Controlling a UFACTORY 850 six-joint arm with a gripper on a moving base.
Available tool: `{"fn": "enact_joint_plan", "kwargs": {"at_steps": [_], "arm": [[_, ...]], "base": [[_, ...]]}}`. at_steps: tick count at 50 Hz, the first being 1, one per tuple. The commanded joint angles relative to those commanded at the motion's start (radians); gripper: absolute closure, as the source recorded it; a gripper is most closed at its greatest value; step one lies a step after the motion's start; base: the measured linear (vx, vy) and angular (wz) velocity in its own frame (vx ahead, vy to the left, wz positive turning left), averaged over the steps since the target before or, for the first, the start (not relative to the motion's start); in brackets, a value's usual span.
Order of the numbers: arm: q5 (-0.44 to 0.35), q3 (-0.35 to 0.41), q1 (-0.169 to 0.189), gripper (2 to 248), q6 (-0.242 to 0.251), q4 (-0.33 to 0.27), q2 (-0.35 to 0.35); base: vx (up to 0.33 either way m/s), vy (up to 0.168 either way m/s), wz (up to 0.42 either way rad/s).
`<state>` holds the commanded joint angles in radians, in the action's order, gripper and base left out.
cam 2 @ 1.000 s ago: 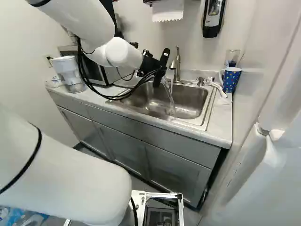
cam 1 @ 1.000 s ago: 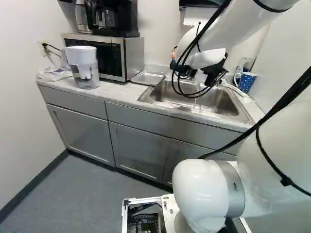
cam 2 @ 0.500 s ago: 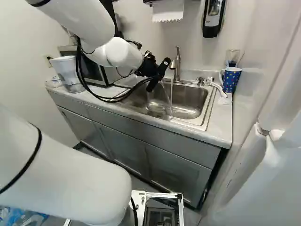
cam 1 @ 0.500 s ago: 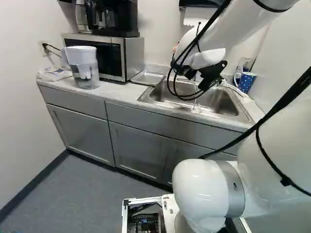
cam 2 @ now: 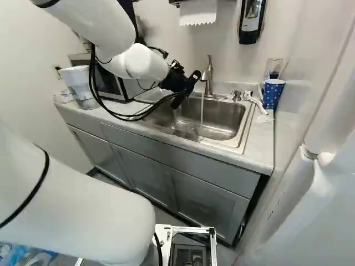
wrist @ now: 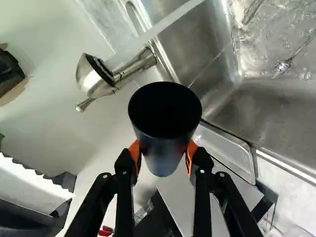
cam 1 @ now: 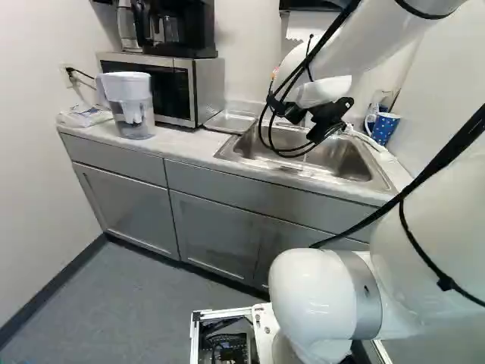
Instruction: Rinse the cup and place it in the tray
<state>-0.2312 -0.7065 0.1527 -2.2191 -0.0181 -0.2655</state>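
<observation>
Over the sink, my gripper hangs tilted, left of the faucet in the right base view. In the wrist view the gripper is shut on a dark cup, an orange pad on either side; its dark mouth faces the camera and its inside is too dark to read. Water runs from the faucet past the cup, apart from it. The shallow metal tray lies between sink and microwave. In the base views the cup barely stands out from the black gripper.
A spoon lies in the wet sink basin. Right of the sink stand a blue dotted mug and a white brush. The microwave and a water pitcher are at the left, a soap dispenser on the wall.
My gripper has swung lower and away from the faucet, still with the cup. Water that poured off beside the gripper has thinned away, and the faucet's stream falls straight. The base has not moved.
</observation>
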Motion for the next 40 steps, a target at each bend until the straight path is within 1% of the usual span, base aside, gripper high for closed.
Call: {"fn": "enact_joint_plan", "kwargs": {"at_steps": [9,14,23,40], "arm": [[0.0,0.0,0.0,137,0.0,0.0,0.0],[0.0,0.0,0.0,137,0.024,0.0,0.0],[0.0,0.0,0.0,137,0.107,0.0,0.0],[0.0,0.0,0.0,137,0.284,0.0,0.0]], "base": [[0.0,0.0,0.0],[0.0,0.0,0.0],[0.0,0.0,0.0],[0.0,0.0,0.0]]}}
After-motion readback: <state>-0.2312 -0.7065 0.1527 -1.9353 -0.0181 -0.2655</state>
